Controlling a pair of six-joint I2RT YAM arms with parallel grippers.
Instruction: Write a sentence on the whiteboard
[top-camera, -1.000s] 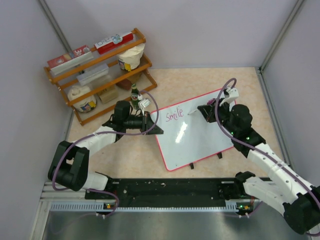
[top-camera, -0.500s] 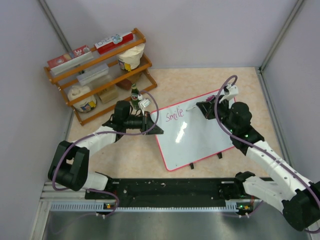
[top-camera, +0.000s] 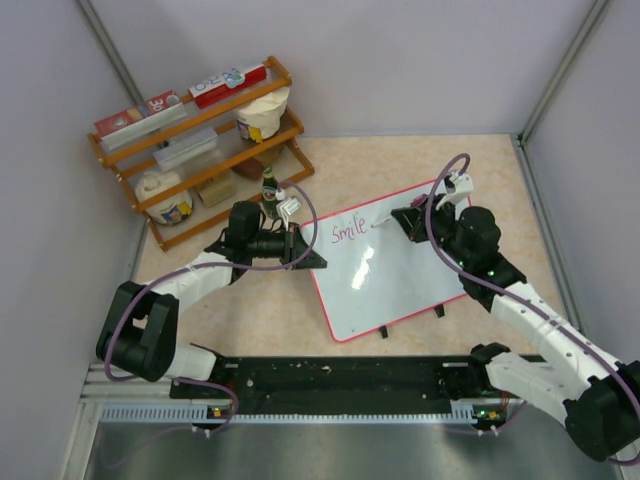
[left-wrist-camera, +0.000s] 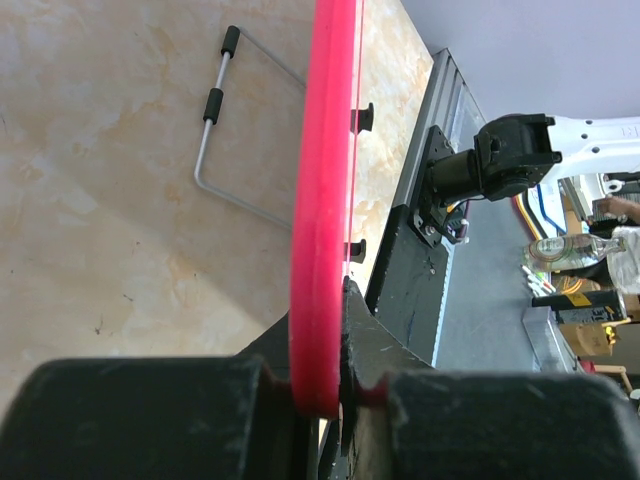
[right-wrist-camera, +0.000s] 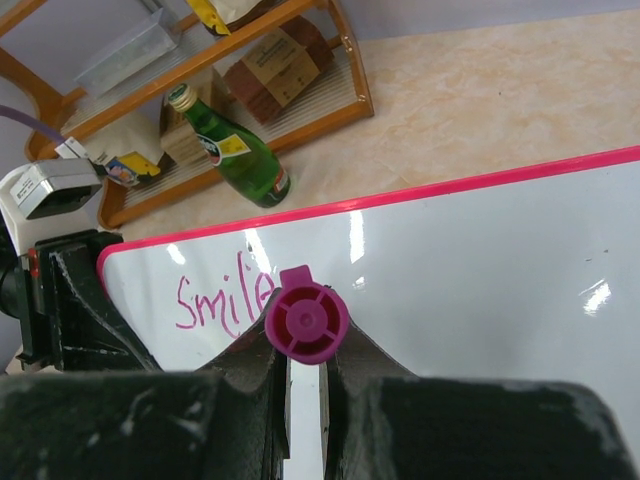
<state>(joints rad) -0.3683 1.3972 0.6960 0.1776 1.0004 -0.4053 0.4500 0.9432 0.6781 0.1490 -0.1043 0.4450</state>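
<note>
The whiteboard (top-camera: 400, 280), glossy white with a red-pink frame, lies tilted on the table. Pink cursive "Smile" (top-camera: 349, 229) sits at its top left and also shows in the right wrist view (right-wrist-camera: 222, 300); no further words show. My left gripper (top-camera: 305, 250) is shut on the board's left frame edge (left-wrist-camera: 325, 200), with the frame between its jaws (left-wrist-camera: 330, 385). My right gripper (top-camera: 400, 218) is shut on a magenta marker (right-wrist-camera: 306, 322), seen end-on, just right of "Smile" over the board (right-wrist-camera: 480, 280). The marker's tip is hidden in the right wrist view but shows in the top view.
A wooden rack (top-camera: 200, 150) with boxes and tubs stands at the back left. A green bottle (top-camera: 268, 190) stands beside it, close to the board's top left corner (right-wrist-camera: 235, 150). A bent wire stand (left-wrist-camera: 215, 130) shows under the board. Walls close three sides.
My right gripper has shifted a little to the left with the marker, closer to the end of "Smile". The left gripper and the board have not moved.
</note>
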